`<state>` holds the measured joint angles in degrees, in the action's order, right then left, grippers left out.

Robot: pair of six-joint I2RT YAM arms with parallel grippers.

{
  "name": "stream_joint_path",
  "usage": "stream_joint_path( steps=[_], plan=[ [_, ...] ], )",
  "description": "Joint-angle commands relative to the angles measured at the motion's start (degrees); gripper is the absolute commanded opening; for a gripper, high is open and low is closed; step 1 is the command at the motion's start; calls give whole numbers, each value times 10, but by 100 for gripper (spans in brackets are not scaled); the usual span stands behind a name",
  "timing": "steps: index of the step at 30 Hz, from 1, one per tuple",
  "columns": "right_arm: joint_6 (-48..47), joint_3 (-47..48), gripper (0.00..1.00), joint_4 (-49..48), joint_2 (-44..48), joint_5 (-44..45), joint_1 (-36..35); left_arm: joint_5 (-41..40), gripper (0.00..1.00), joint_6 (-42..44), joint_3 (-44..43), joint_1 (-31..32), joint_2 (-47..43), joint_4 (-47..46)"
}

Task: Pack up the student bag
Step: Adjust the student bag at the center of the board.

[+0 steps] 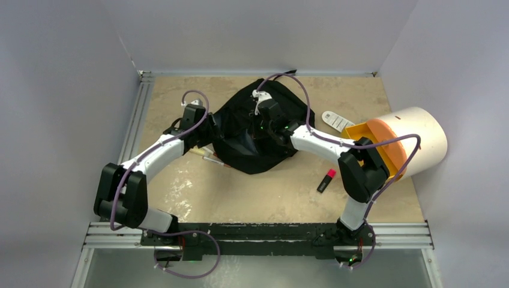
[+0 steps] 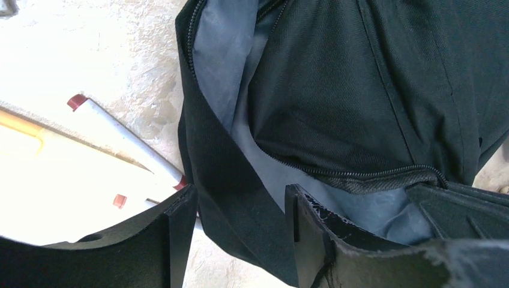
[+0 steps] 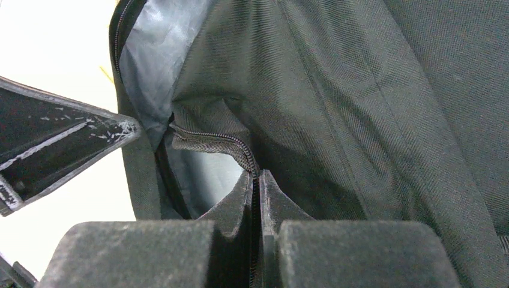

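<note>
now right gripper (image 3: 257, 178) clamps the unzipped black, grey-lined student bag (image 1: 240, 150); left gripper (image 2: 240, 195) gapes.

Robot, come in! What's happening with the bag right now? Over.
Right gripper shut on zipper edge of student bag. Left gripper open, astride the opening's rim. Bag unzipped, grey lining showing. Red-capped markers beside it, not blocking.

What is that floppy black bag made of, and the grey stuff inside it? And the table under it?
The large soft black backpack looks like matte woven synthetic fabric: a fine diagonal weave shows, and it slumps in folds. Its grey inner lining seems thinner, smoother cloth, slightly shiny and wrinkled. The beige mottled tabletop looks like stone-patterned laminate or board; I cannot tell which.
</note>
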<state>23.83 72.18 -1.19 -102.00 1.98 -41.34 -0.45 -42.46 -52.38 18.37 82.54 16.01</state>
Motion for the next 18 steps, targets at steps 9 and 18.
stream_joint_path(
  steps=[9, 18],
  plan=[
    [11, -10, 3, -32, 27, -19, -3, -39, 56, 2, -91, -4, 63, 68],
    [10, -11, 4, -31, 31, -19, -3, -65, 59, 0, -113, -4, 92, 112]
  ],
)
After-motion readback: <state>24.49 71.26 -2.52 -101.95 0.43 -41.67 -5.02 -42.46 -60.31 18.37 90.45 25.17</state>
